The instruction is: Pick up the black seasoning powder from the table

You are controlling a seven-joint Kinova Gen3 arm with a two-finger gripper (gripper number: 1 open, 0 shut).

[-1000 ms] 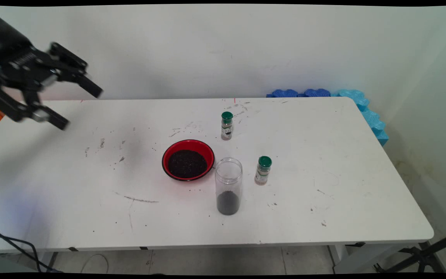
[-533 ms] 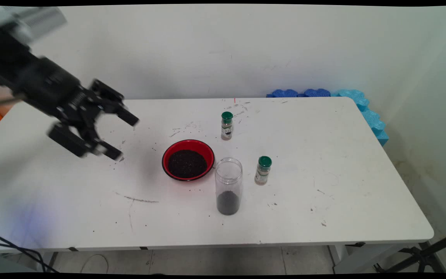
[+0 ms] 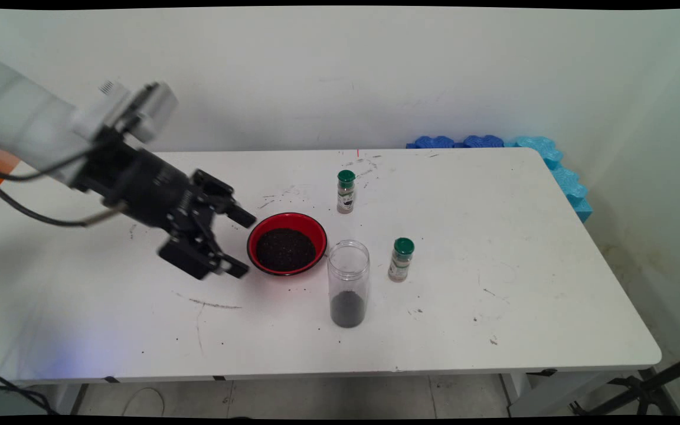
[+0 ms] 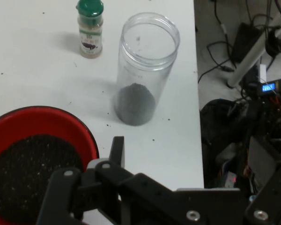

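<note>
My black gripper (image 3: pixel 244 245) hangs open just left of a red bowl (image 3: pixel 288 216) of dark grains, its fingers well above the height of the bowl's rim and with nothing between them. In the hand view the bowl (image 4: pixel 47 119) fills the lower left, and one finger (image 4: pixel 117 151) rises close beside its rim. A tall clear jar (image 3: pixel 348 283) with a little dark material at the bottom stands just right of the bowl, also seen in the hand view as the jar (image 4: pixel 147 70).
Two green-capped spice bottles stand on the white table (image 3: pixel 493 330): one bottle (image 3: pixel 346 192) behind the bowl, the other bottle (image 3: pixel 401 260) right of the jar. One spice bottle (image 4: pixel 90 28) shows past the jar. Blue foam (image 3: pixel 552 165) lines the far right corner.
The arm has swung from the upper left down and to the right across the table, bringing the open gripper next to the red bowl. Nothing on the table moved.
</note>
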